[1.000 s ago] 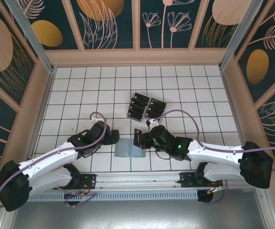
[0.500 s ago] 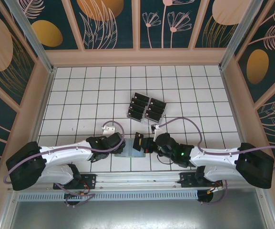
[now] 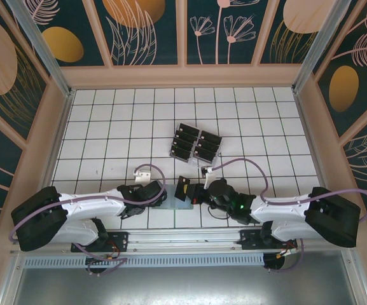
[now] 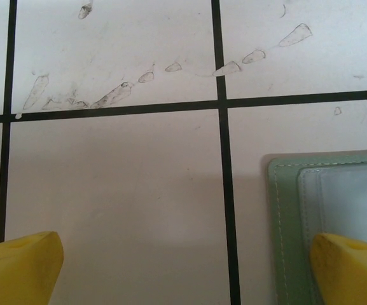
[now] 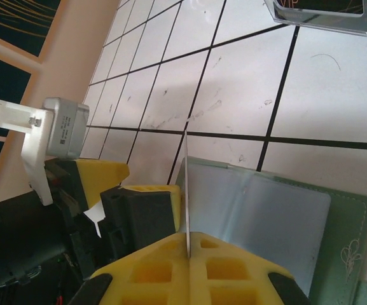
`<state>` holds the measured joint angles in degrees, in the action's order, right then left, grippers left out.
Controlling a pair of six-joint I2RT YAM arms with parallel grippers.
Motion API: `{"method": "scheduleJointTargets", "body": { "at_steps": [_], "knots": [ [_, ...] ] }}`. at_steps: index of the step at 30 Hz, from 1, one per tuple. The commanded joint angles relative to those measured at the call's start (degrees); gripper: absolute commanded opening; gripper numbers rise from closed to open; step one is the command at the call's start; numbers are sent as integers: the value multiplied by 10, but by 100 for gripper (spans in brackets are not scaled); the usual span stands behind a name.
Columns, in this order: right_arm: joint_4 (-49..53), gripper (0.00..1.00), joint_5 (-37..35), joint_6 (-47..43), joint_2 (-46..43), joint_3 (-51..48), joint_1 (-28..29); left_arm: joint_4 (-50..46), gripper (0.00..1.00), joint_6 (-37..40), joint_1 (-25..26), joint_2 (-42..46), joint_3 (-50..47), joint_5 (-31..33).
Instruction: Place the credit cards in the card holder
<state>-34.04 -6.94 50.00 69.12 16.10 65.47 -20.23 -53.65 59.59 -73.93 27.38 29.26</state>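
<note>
REMOTE CELL, OVERHEAD VIEW: On my feed both arms reach low over the near middle of the white tiled counter (image 3: 107, 127). The sage-green card holder (image 3: 172, 203) lies flat between them with its clear inner pocket facing up.

The right gripper (image 3: 191, 190) comes in from the right. Its jaws are closed on a single black credit card (image 3: 183, 188), which stands on edge over the holder's right part. On my right wrist camera that card (image 5: 187, 184) shows as a thin upright line pinched between the yellow fingers (image 5: 151, 273). It runs along the pocket's edge, and I cannot tell whether it touches the holder (image 5: 278, 210).

The left gripper (image 3: 154, 194) sits just beside the holder on its left side, with its jaws spread wide and nothing between them. Through the left wrist camera I see one yellow fingertip (image 4: 352, 267) over the holder's stitched green corner (image 4: 285, 216). The other fingertip (image 4: 18, 267) is over bare, scuffed tile.

The remaining credit cards (image 3: 184, 143) stand in two rows in a clear rack (image 5: 323, 24). It sits farther back near the counter's centre, just behind the holder and close to the right gripper's camera mount.
</note>
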Motion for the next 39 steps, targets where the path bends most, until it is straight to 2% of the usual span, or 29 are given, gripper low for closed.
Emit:
{"method": "scheduleJointTargets", "body": {
  "at_steps": [1,19,39],
  "knots": [
    [-60,0,-3,9,16,-12,3,-12,99,-25,3,6,-19,12],
    [-216,0,10,37,102,-43,4,-9,99,-41,3,9,-29,12],
    [-280,0,15,68,185,-51,4,-8,99,-41,3,8,-31,13]
  ]
}}
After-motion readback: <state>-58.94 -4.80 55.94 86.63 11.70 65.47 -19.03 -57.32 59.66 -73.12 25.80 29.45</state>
